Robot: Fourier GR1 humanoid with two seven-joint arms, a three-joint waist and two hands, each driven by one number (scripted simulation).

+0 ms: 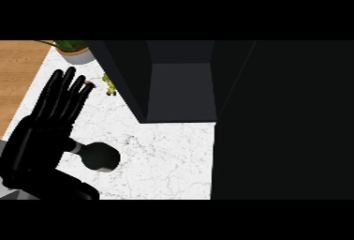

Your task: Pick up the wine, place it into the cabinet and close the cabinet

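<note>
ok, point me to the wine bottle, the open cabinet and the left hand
wine bottle (101, 156): head view, on its dark rounded body.
cabinet (181, 89): head view, on its grey inner floor.
left hand (41, 126): head view, on the palm, fingers straight.

You're looking straight down on the wine (101, 156): a dark bottle standing upright on the white marbled counter, its neck end showing pale at the lower rim. Just above and to its right, the cabinet (181, 89) stands open, dark walls framing a grey interior, and its door fills the right side.
</note>
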